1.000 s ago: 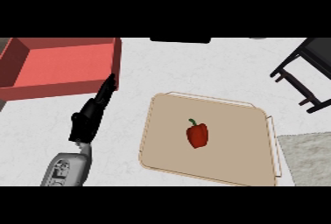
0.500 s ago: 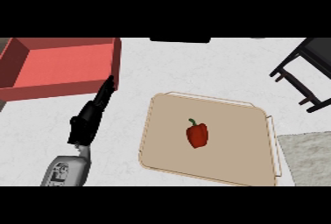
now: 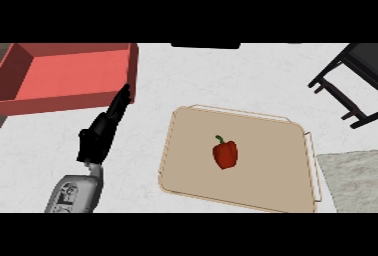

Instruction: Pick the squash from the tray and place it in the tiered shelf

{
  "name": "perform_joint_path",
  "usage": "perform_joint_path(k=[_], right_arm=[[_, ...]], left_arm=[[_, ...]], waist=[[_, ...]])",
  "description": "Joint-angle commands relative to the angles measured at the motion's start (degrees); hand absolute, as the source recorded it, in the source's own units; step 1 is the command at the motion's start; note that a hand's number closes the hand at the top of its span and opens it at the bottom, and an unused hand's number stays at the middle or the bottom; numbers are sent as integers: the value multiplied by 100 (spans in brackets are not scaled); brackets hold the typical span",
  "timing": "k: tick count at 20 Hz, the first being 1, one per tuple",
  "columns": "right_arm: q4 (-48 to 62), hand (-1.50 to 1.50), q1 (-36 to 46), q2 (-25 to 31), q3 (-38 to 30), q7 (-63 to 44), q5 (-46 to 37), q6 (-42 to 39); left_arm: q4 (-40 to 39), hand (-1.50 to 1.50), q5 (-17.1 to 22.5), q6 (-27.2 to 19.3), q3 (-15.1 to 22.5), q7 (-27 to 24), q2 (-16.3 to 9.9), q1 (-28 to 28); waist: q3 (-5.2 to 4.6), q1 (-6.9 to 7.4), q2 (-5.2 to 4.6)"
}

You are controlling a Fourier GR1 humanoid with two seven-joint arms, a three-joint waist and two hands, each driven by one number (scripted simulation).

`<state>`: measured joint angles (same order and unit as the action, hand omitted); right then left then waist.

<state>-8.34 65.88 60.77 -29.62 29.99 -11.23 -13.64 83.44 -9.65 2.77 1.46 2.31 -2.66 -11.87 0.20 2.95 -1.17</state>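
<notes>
Squash (image 3: 225,154): a red thing with a green stem, shaped more like a pepper than a squash; it lies near the middle of the tray, stem toward the desk's far edge, apart from the hand.
Tray (image 3: 275,197): one, tan, with a low rim, flat on the desk (image 3: 221,75) toward its near edge.
Tiered shelf (image 3: 347,82): one, dark; only its legs and a corner show at the desk's far right corner, and no squash shows on the part in view.
Left hand (image 3: 107,125): black, fingers straight and pressed together, holding nothing, pointing toward the far edge along the desk just left of the tray.
Right hand: not in view.
Direction: the squash lies to the right of the left hand, across the tray's left rim; the shelf lies further right and toward the far edge.
Long axis: the squash's length runs near edge to far edge, roughly in line with the hand's fingers.
Nearer hand: the left, as the only one showing.
Red bin (image 3: 63,75): one, at the far left corner, its near right corner touching or just by the fingertips.
Grey mat (image 3: 354,180): one, at the right edge beside the tray.
Count: one squash, one tray, one shelf, one hand.
</notes>
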Motion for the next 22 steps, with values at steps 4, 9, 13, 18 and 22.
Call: perform_joint_path(k=[4, 9, 13, 18, 22], right_arm=[[245, -150, 478, 765, -725, -1146, 696, -132], [387, -150, 149, 1356, -782, -1724, 729, -292], [558, -150, -410, 1669, -686, -1879, 631, -838], [505, -150, -803, 1951, -539, -1849, 480, -1218], [467, -150, -1205, 2066, -480, -1439, 417, -1680]], left_arm=[[101, 0, -31, 14, 93, -8, 36, 126], [58, 0, 7, -12, 15, 14, 31, -31], [-17, 0, 29, -58, -103, 24, -12, -118], [104, 0, 18, -26, -12, -59, 16, 104], [13, 0, 30, -59, -116, -89, -33, 77]], waist=[[1, 48, 7], [15, 1, -31], [39, -105, -56], [61, -68, -70], [82, -201, -72]])
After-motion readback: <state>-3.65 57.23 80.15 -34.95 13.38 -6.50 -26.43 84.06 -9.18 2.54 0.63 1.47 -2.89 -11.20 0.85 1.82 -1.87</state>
